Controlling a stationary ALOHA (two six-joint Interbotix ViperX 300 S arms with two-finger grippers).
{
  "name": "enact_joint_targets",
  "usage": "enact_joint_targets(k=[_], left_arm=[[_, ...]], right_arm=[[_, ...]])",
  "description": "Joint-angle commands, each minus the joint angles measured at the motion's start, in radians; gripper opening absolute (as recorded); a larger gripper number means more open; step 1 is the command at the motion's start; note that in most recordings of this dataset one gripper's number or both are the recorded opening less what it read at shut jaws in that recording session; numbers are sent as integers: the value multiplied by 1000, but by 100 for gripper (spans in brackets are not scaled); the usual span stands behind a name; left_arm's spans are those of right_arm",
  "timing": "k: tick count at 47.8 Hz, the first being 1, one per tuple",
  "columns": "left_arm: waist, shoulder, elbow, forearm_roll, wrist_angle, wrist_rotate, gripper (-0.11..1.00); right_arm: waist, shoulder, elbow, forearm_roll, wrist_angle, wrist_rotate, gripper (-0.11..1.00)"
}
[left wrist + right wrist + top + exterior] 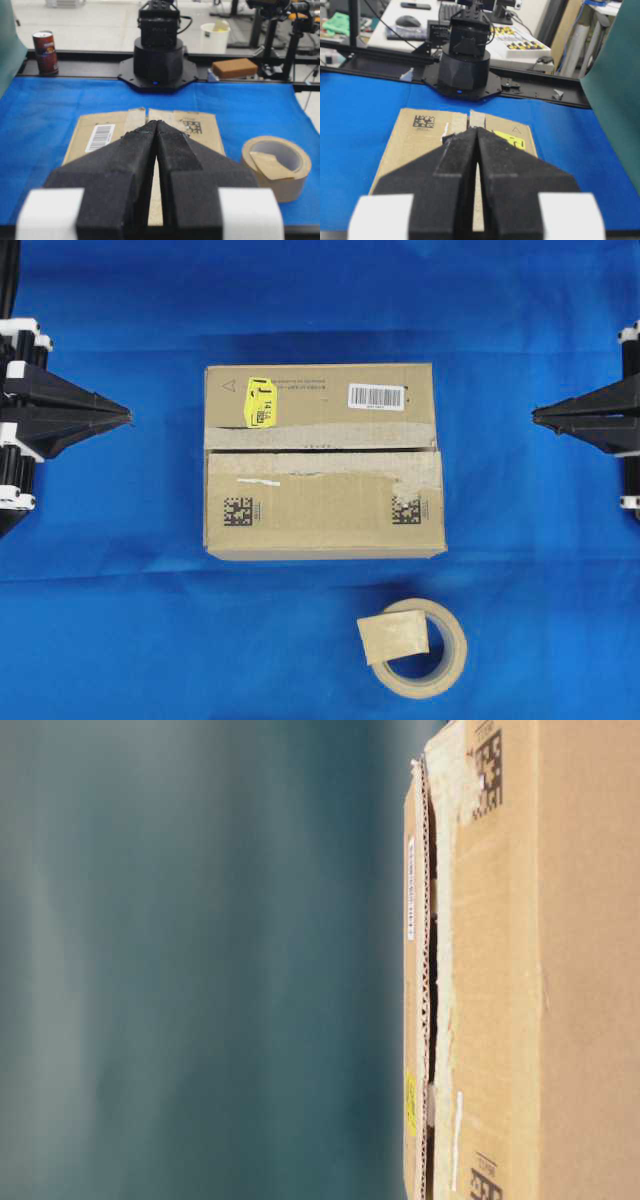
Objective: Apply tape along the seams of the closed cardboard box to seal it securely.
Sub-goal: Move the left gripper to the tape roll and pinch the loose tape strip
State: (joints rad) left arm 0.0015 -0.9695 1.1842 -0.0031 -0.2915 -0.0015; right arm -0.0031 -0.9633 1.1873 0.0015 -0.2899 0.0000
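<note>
The cardboard box (322, 460) sits in the middle of the blue cloth with its flaps closed. The seam (320, 449) runs left to right across its top, bordered by pale torn tape strips. The square tan piece of tape (394, 635) lies on the tape roll (422, 647) in front of the box. My left gripper (130, 418) is shut and empty, left of the box and apart from it. My right gripper (534, 417) is shut and empty, right of the box. The box also shows in the left wrist view (102, 132) and the right wrist view (417, 135).
The table-level view shows the box (520, 970) close up, turned sideways, with the seam (427, 980) slightly gaping. Blue cloth (120, 620) covers the table. A can (45, 50) and a brown block (234, 67) sit beyond the cloth's edge.
</note>
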Motion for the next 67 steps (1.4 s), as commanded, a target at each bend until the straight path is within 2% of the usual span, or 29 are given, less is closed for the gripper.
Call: enact_joint_targets(k=[1,4,9,12,15,17,22,32,34,38,44,46,47,53,59,67], left_arm=[[0,12,-15,-2,5,55,0],[-6,14,-15,-5,2,100,0],[-57,15,-21,-6,-26,222,0],[-92,20,-23,-5,-55,239,0],[-126,28,-21,-6,-80,347,0],[-155,38,-23,-6,-89,387,0],[-215,91,-32,-5,-117,446,0],[-293,245,-61,-8,-147,637,2],[-299,285,-72,-8,-158,666,7],[-302,344,-87,-11,-176,709,25],[-304,451,-133,-9,-176,767,64],[-305,489,-150,-9,-172,795,75],[-307,509,-160,-9,-169,811,77],[-316,650,-239,-11,-156,934,67],[-324,798,-339,-15,-143,1045,67],[-347,971,-483,-15,-75,1154,67]], right_arm=[[2,11,-38,3,-2,9,2],[0,20,-46,6,20,8,2],[2,34,-61,8,51,8,1],[0,40,-64,11,55,9,1],[2,41,-71,14,57,9,1],[2,41,-72,15,55,9,2],[2,40,-80,15,57,9,1],[0,41,-87,15,55,9,1],[2,41,-86,15,55,8,2],[0,44,-87,17,52,9,2],[2,48,-87,18,48,8,2],[0,48,-86,18,48,9,2],[2,48,-87,18,46,9,2],[0,48,-87,18,46,8,2],[0,48,-87,18,46,8,2],[2,46,-87,18,46,8,2]])
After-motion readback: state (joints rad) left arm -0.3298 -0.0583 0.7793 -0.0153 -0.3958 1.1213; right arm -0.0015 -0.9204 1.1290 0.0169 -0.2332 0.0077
